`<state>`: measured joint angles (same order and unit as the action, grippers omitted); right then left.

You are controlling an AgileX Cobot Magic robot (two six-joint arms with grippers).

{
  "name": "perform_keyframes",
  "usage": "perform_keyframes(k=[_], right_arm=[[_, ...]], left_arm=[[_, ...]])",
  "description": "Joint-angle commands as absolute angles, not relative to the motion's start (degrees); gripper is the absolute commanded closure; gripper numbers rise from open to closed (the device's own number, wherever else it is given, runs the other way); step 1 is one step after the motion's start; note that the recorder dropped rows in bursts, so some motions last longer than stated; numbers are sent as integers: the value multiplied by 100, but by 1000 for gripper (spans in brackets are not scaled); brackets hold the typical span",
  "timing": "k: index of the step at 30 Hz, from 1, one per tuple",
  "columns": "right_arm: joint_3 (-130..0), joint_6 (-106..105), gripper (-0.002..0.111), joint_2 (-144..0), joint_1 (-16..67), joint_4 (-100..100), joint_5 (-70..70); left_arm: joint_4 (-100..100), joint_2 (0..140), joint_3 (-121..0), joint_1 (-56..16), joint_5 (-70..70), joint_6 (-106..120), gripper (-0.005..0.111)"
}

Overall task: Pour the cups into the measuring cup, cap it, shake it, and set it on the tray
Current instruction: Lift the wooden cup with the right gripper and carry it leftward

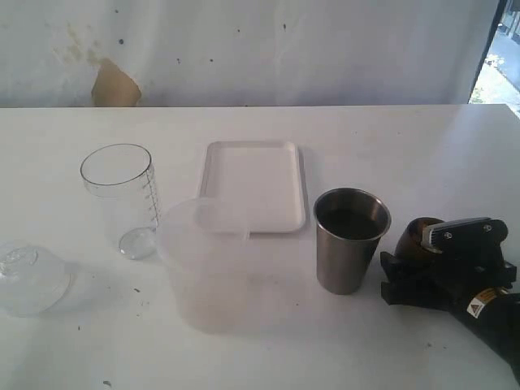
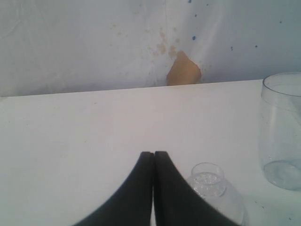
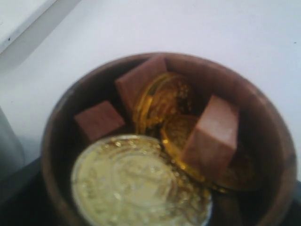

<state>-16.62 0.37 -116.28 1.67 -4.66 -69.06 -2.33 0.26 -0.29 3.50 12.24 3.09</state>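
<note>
White tabletop under a stained wall. Far left of the tray [image 1: 253, 183], the cap [image 1: 28, 280] lies off near the left gripper [image 2: 154, 188], shut and empty, so the measuring cup [image 1: 122, 199], just left of the tray, stands open for pouring. Right of the tray: the steel tumbler [image 1: 351, 244], then the right gripper [image 1: 435, 256], jaws wide around the brown cup [image 1: 413, 236]; whether they grip it cannot be told.

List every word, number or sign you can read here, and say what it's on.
No text here can be quoted as it reads.
measuring cup: printed scale down its side, figures too small to read.
warning label on the right arm: yellow triangle sign, wording too small to read.
coins in the brown cup: embossed relief, too blurred to read.
</note>
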Motion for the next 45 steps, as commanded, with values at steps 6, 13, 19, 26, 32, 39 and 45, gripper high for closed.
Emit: perform_keyframes(k=[6,13,19,26,32,39,45], right_arm=[[-1689,0,66,-11660,167,-491,-6996],[-1664,0,108,-11660,167,-491,-6996],[-1654,0,108,-11501,167,-491,-6996],[-1654,0,108,-10776,167,-459,-6677],[-1667,0,108,-9993,167,-185,-5935],[-2061,0,108,-9115,167,-134,-4690],[-2747,0,108,-8315,167,-134,-3401]], left_arm=[[-195,0,0,328,1160,304,106],[-195,0,0,328,1160,304,106],[-195,0,0,328,1160,304,106],[-195,0,0,328,1160,304,106],[-195,0,0,328,1160,304,106],[-195,0,0,328,1160,304,106],[-195,0,0,328,1160,304,106]])
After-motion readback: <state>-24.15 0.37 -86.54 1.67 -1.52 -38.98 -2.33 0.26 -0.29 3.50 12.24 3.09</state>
